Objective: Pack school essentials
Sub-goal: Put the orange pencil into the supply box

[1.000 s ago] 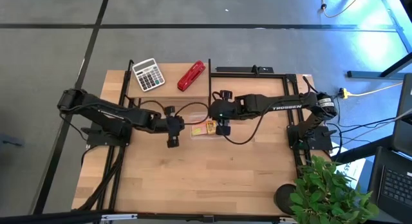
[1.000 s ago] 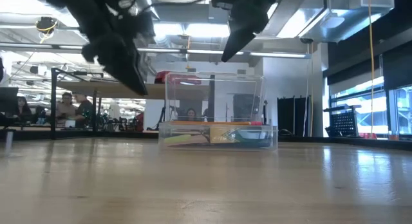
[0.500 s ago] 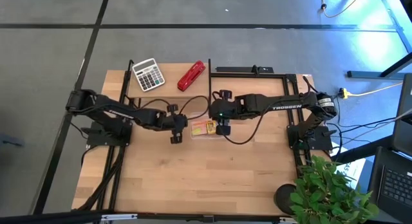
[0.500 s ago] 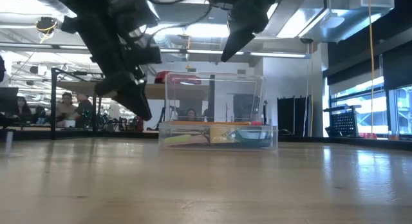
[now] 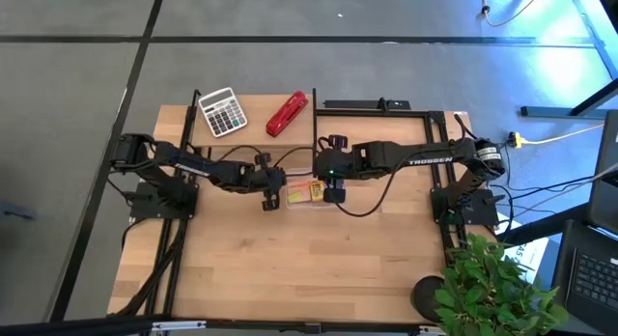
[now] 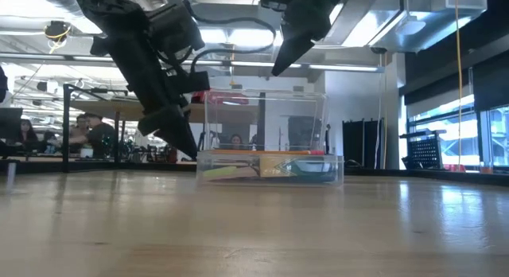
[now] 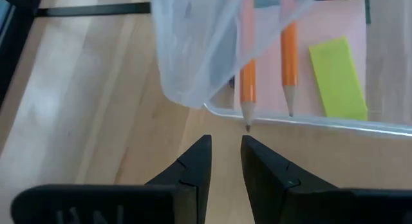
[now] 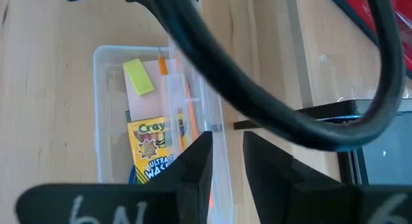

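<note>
A clear plastic box (image 5: 305,193) (image 6: 270,167) stands mid-table, its lid (image 6: 266,122) upright along the far side. Inside lie a yellow-green crayon box (image 8: 154,150), two orange pencils (image 7: 289,63), a pink sticky-note pad (image 7: 267,76) and a small yellow block (image 7: 338,79). My left gripper (image 5: 270,199) (image 7: 226,141) slants down just off the box's left end, its fingers nearly together with nothing between them. My right gripper (image 5: 333,193) (image 8: 222,143) hangs part open, high above the box's right part.
A grey-white calculator (image 5: 222,111) and a red stapler (image 5: 287,113) lie at the table's far left. A black frame (image 5: 377,106) runs along the far edge. A potted plant (image 5: 492,283) stands at the near right corner. Bare wood (image 5: 309,268) stretches toward the near edge.
My left gripper has come down and moved toward the table's right, ending low beside the box's left end; its fingers keep the same narrow gap. The box and its contents have not moved.
</note>
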Controlling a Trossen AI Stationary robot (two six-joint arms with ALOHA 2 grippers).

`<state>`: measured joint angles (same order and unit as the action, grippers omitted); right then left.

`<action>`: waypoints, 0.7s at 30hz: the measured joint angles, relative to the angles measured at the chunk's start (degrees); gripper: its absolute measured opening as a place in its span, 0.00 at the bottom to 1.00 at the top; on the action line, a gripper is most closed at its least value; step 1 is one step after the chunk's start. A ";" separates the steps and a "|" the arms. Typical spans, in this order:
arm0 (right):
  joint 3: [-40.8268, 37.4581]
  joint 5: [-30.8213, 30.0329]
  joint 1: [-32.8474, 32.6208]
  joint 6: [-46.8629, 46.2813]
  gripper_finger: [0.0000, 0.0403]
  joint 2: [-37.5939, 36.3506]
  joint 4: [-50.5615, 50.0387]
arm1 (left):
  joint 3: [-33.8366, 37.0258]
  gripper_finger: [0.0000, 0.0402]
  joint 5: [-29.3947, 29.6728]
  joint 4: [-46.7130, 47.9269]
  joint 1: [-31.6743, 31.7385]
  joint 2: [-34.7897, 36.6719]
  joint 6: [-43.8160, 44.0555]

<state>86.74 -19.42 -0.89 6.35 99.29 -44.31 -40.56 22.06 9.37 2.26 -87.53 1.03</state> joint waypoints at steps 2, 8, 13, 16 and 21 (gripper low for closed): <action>0.00 0.00 0.00 -0.02 0.22 -0.02 0.00 | 0.00 0.19 0.04 -0.77 0.02 0.00 -0.61; 0.00 0.00 0.00 -0.04 0.22 -0.02 -0.02 | 0.00 0.19 -0.44 -2.85 0.01 0.00 -0.70; 0.00 0.00 0.00 -0.06 0.22 -0.01 -0.02 | 0.00 0.19 -0.46 -3.31 0.02 0.02 -0.64; 0.00 0.00 0.00 -0.07 0.22 -0.02 -0.02 | 0.00 0.19 -0.52 -3.37 0.02 0.02 -0.27; 0.00 0.00 0.00 -0.22 0.22 -0.02 -0.04 | 0.00 0.19 -0.52 -2.61 0.01 0.04 -1.49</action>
<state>86.74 -19.42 -0.89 6.13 99.26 -44.36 -40.56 21.54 6.77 2.27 -87.49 -0.46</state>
